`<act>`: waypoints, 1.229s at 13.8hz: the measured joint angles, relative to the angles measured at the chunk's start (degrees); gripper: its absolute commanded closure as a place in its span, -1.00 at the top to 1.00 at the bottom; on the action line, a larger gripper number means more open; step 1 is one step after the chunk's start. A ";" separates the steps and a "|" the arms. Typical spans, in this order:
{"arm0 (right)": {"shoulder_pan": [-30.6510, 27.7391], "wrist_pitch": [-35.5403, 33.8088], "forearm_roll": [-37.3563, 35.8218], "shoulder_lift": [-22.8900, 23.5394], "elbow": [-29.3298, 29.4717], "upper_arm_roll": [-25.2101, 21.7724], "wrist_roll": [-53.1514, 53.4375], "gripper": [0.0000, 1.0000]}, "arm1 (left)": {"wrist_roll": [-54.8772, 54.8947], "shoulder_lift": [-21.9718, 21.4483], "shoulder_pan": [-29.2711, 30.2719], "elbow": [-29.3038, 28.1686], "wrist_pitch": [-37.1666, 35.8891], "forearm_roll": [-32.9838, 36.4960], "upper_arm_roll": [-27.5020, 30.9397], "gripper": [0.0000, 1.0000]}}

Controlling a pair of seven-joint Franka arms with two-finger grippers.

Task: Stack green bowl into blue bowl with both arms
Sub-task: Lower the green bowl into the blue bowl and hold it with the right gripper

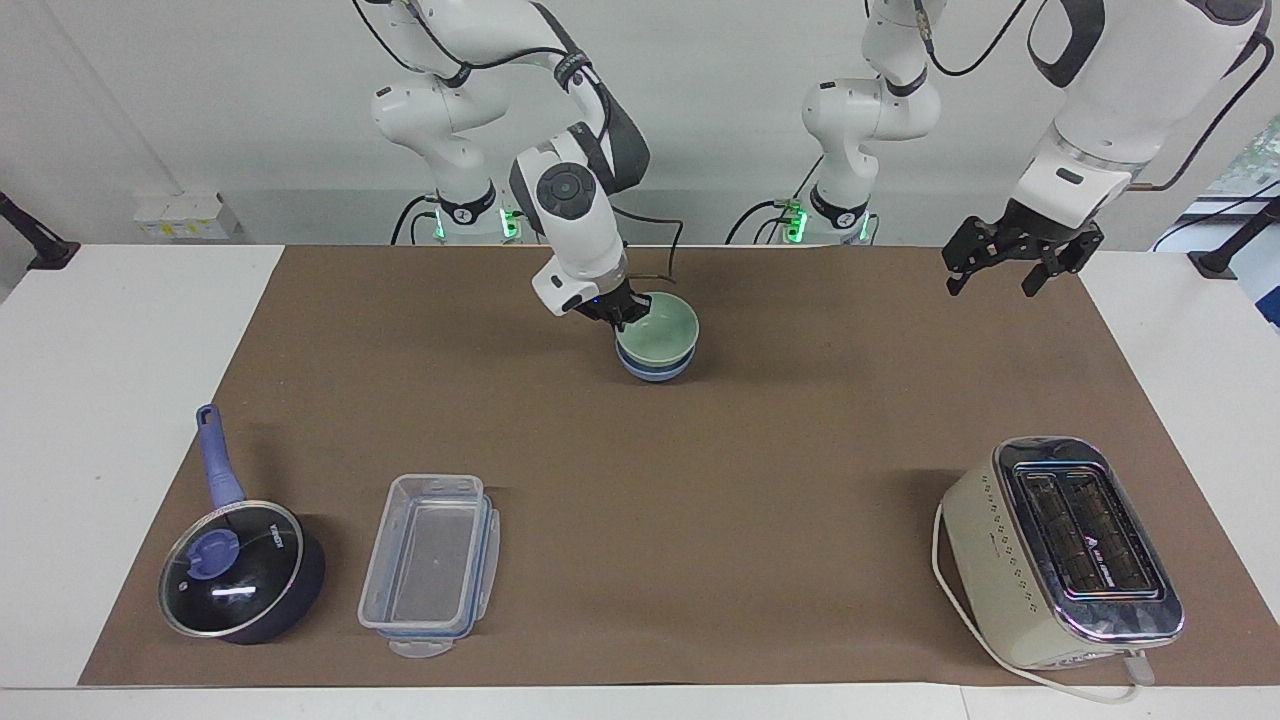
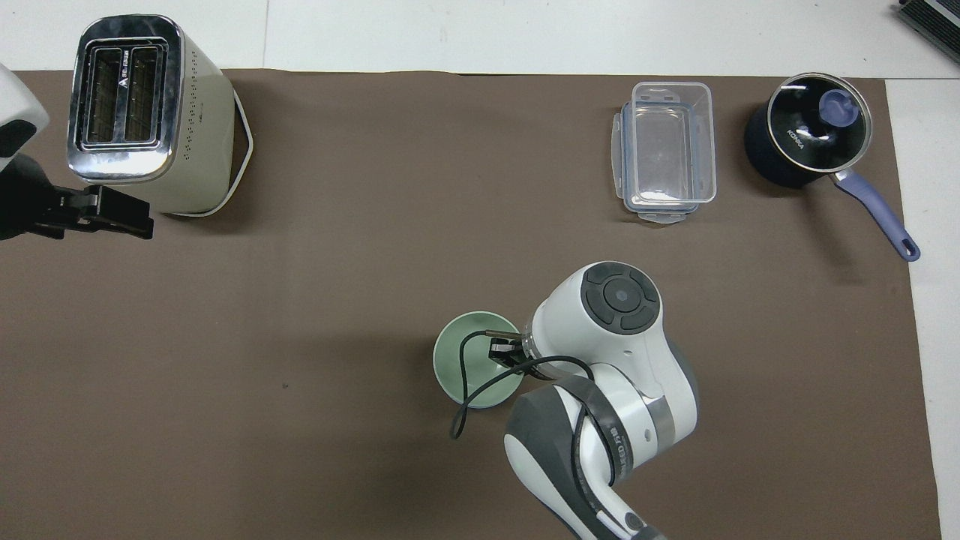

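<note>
The green bowl [image 1: 662, 326] sits nested in the blue bowl [image 1: 655, 369] on the brown mat, midway between the two arm bases. Only the blue bowl's lower wall shows under the green rim. In the overhead view the green bowl [image 2: 466, 361] covers the blue bowl. My right gripper [image 1: 620, 313] is shut on the green bowl's rim on the side toward the right arm's end, one finger inside the bowl; it also shows in the overhead view [image 2: 501, 349]. My left gripper [image 1: 1008, 268] waits open and empty, raised over the mat at the left arm's end [image 2: 97, 217].
A cream toaster [image 1: 1060, 550] stands far from the robots at the left arm's end. A clear lidded container [image 1: 430, 565] and a dark blue lidded saucepan [image 1: 240, 575] stand far from the robots at the right arm's end.
</note>
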 measured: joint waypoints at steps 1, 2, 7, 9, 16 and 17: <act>0.00 0.09 0.00 -0.02 -0.39 0.00 0.00 -1.00 | 0.00 0.00 0.00 0.00 0.00 0.00 0.00 1.00; 0.00 0.20 0.00 -0.03 -0.53 0.00 0.00 -1.00 | 0.00 0.00 0.00 0.00 0.00 0.00 0.00 1.00; 0.06 2.36 1.94 -0.06 -0.90 0.00 0.00 -0.93 | -0.01 0.00 0.00 0.00 0.00 0.00 0.00 1.00; 0.46 2.48 2.16 -0.06 -1.20 0.01 0.00 -0.68 | -0.01 0.00 0.00 0.00 0.00 0.00 0.00 1.00; 0.75 2.94 2.18 -0.46 -1.72 -0.13 -0.09 0.46 | -0.01 0.00 0.00 0.00 0.00 0.00 0.00 1.00; 0.52 3.06 2.18 -0.96 -1.54 -0.33 -0.34 0.48 | -0.01 0.00 0.00 0.00 0.00 0.00 0.00 1.00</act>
